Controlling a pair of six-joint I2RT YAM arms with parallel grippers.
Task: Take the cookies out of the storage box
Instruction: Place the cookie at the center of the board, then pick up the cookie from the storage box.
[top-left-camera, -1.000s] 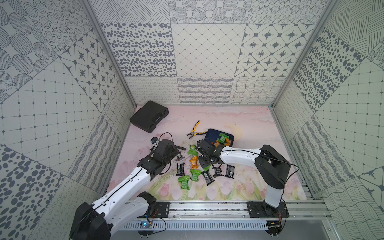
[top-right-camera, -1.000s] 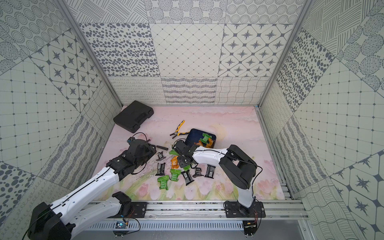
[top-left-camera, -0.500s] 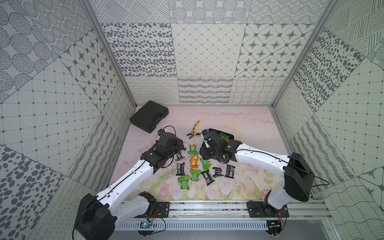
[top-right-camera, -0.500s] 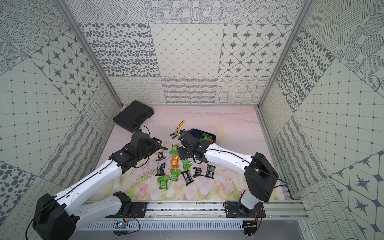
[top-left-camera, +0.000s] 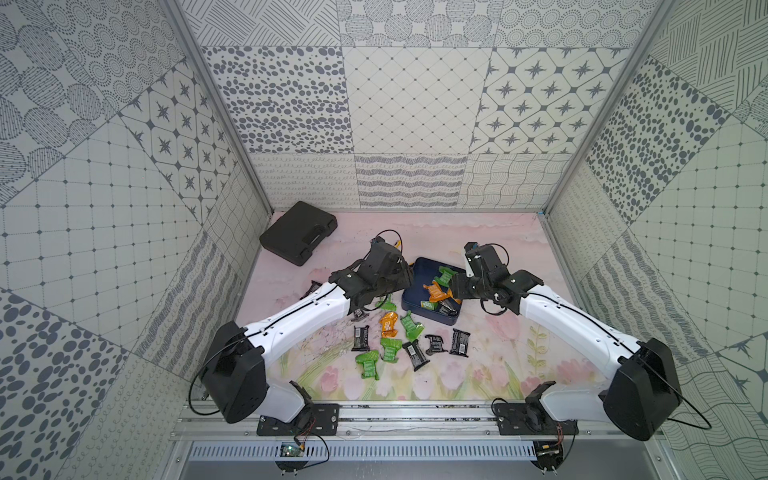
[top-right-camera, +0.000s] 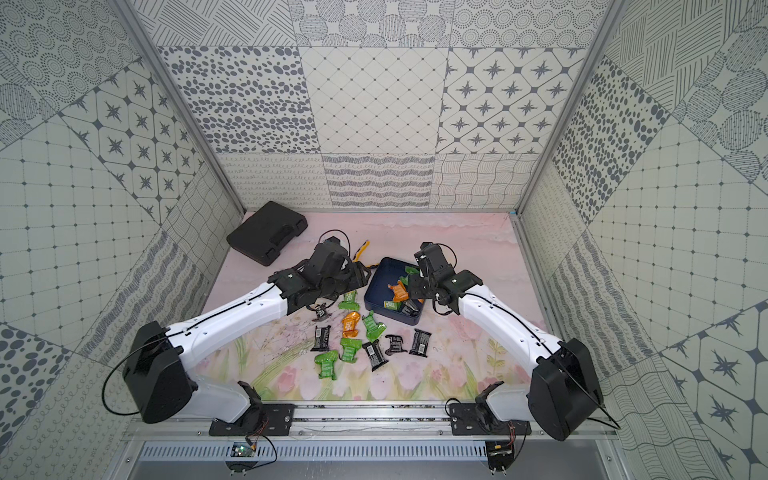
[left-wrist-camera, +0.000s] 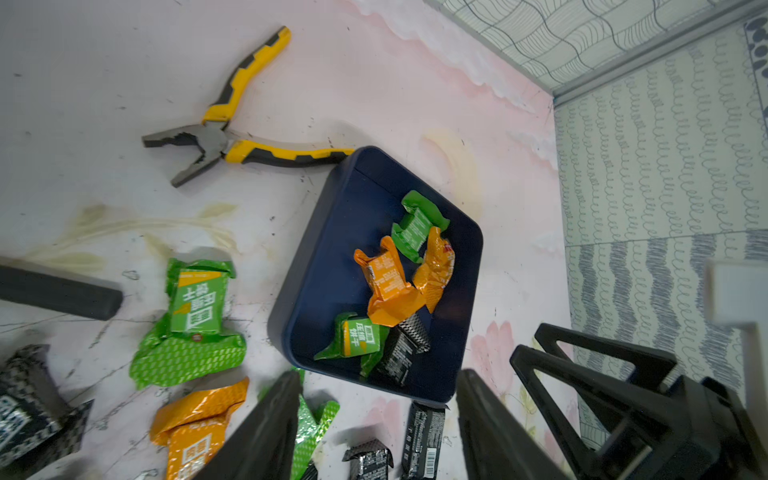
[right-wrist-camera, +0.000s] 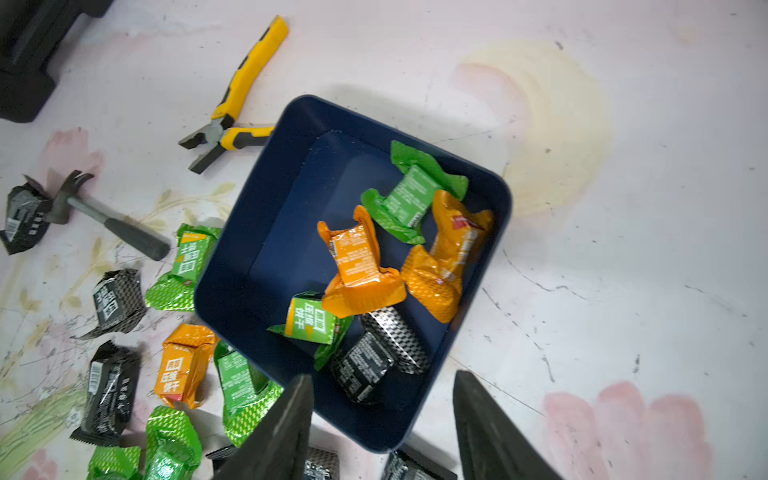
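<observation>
The storage box (top-left-camera: 417, 274) (top-right-camera: 380, 278) (left-wrist-camera: 345, 232) (right-wrist-camera: 291, 216) is a navy square tray on the pink mat. Several cookies lie in it: two orange (right-wrist-camera: 357, 257), two green (right-wrist-camera: 409, 195) and a black packet (right-wrist-camera: 374, 361). More cookies (top-left-camera: 390, 336) (top-right-camera: 353, 332) are scattered on the mat in front of the box. My left gripper (top-left-camera: 397, 276) (left-wrist-camera: 376, 415) hovers at the box's left edge, open and empty. Above the box's right near corner, my right gripper (top-left-camera: 455, 286) (right-wrist-camera: 380, 411) is also open and empty.
Yellow-and-black pliers (left-wrist-camera: 232, 145) (right-wrist-camera: 232, 124) lie against the box's far left corner. A small hammer (right-wrist-camera: 104, 220) rests left of the box, among loose packets. A black case (top-left-camera: 297, 237) sits at the back left. Patterned walls enclose the mat.
Both grippers have moved from over the loose packets back to the box, the right one swinging to its right side. The left jaws have spread wider.
</observation>
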